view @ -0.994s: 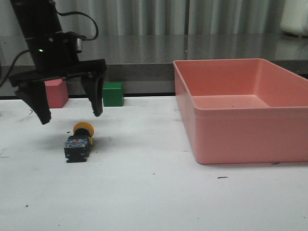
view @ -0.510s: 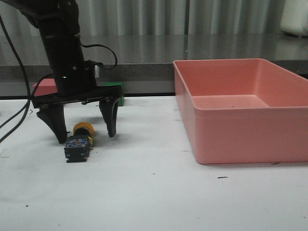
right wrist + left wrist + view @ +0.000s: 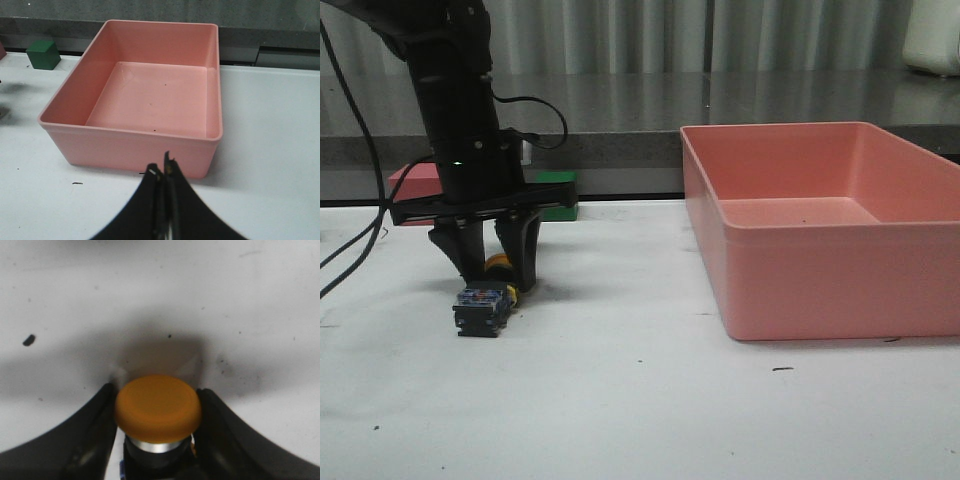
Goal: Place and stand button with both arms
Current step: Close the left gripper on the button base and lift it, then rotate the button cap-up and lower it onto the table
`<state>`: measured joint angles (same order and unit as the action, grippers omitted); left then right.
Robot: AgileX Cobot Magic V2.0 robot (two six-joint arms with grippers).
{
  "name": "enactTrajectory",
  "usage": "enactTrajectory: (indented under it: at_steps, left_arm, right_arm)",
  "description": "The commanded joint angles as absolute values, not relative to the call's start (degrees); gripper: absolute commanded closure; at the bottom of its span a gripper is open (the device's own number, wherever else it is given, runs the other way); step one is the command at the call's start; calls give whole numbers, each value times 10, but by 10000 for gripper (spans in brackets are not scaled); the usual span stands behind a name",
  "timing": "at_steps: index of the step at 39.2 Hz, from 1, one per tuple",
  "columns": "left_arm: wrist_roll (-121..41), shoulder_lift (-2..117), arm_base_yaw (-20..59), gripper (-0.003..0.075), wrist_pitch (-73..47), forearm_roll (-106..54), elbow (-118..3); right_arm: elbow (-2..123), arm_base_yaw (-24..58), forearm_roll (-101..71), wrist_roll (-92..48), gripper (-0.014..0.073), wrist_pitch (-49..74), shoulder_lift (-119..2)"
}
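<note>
On the white tabletop point(image 3: 620, 400) in the front view, the push button point(image 3: 486, 295) lies on its side at about 9 o'clock from the frame's centre, its black-and-blue base toward the camera and its yellow cap pointing away. The left claw point(image 3: 498, 272) is down at the tabletop with its two dark fingers closed in narrowly on either side of the cap. A green cube point(image 3: 557, 194) and a red block point(image 3: 412, 184) sit behind the arm at the tabletop's far edge. A pink bin point(image 3: 820, 230) stands well apart at 3 o'clock.

From the left wrist view, the yellow mushroom cap fills the gap between the fingers point(image 3: 220, 440), which press against both its sides above the silver collar.

From the right wrist view, the right claw point(image 3: 162, 175) hangs with its fingertips together, gripping nothing, just before the bin's near wall; the green cube sits at 10 o'clock.
</note>
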<state>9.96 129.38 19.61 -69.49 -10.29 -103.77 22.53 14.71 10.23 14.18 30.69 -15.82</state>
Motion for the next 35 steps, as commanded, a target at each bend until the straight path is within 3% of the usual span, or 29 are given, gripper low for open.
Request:
enactTrajectory:
  at_steps: [1,7,13,35]
  left_arm:
    - [89,1258,199,554,-724,-104,-1053]
    - [79,1235,199,554,-712,-88,-1052]
    - [79,1166,199,554,-611,-67,-997]
    - [34,817,199,554,36,-44,-536]
  right_arm:
    - [240,144,114,137,663,258,-163]
    - [240,144,114,137,663,259,-163]
    - [240,144,114,137,663,262,-163]
    - [240,144,114,137,663,262,-163]
